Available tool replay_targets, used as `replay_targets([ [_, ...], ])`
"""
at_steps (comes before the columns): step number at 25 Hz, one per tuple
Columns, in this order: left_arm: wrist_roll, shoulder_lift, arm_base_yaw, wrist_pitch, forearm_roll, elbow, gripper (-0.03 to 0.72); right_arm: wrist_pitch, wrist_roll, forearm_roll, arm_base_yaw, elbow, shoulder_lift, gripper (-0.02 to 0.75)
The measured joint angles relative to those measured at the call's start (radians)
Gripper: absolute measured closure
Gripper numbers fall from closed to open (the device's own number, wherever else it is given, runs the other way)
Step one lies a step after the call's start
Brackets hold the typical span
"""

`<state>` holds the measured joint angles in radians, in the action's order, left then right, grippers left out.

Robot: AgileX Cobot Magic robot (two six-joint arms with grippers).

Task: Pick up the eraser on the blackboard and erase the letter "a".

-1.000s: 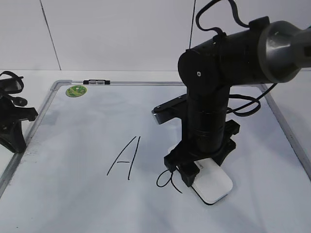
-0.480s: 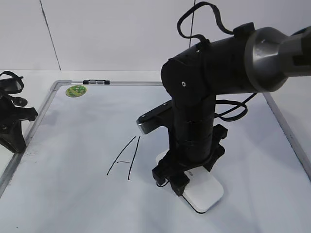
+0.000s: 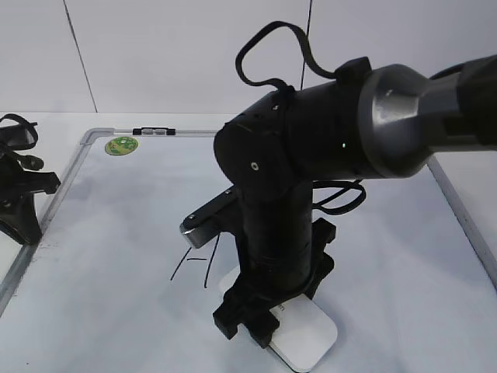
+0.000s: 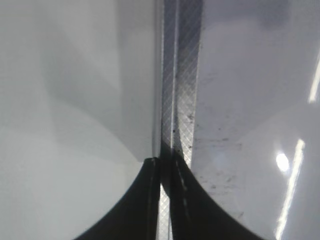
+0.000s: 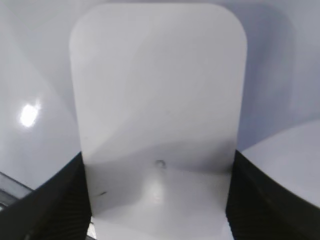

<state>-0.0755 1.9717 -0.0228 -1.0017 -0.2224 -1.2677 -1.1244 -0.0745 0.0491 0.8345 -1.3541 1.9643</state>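
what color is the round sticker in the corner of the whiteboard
Green, on the round sticker; clearest in the exterior view.

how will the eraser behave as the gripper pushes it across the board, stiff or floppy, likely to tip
The eraser looks like a rigid white plastic block, so it probably stays stiff. It is broad and low, lying flat on the blackboard, so tipping seems unlikely. Its smooth glossy shell could be slippery, but the right gripper clamps both long sides, which should hold it.
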Motion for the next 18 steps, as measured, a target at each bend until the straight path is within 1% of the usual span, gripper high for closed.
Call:
replay_targets([
  [4, 0.0, 0.0, 0.0, 0.0, 0.0, 0.0, 0.673, -0.003, -0.008, -0.001, 0.012, 0.0, -0.001, 0.179],
  [7, 0.0, 0.0, 0.0, 0.0, 0.0, 0.0, 0.673, -0.013, -0.046, 0.034, 0.02, 0.004, -0.023, 0.179],
  [12, 0.0, 0.0, 0.0, 0.0, 0.0, 0.0, 0.673, -0.051, -0.133, 0.165, 0.019, 0.005, -0.13, 0.179],
  [18, 0.0, 0.0, 0.0, 0.0, 0.0, 0.0, 0.673, -0.076, -0.264, 0.326, 0.019, 0.005, -0.206, 0.179],
])
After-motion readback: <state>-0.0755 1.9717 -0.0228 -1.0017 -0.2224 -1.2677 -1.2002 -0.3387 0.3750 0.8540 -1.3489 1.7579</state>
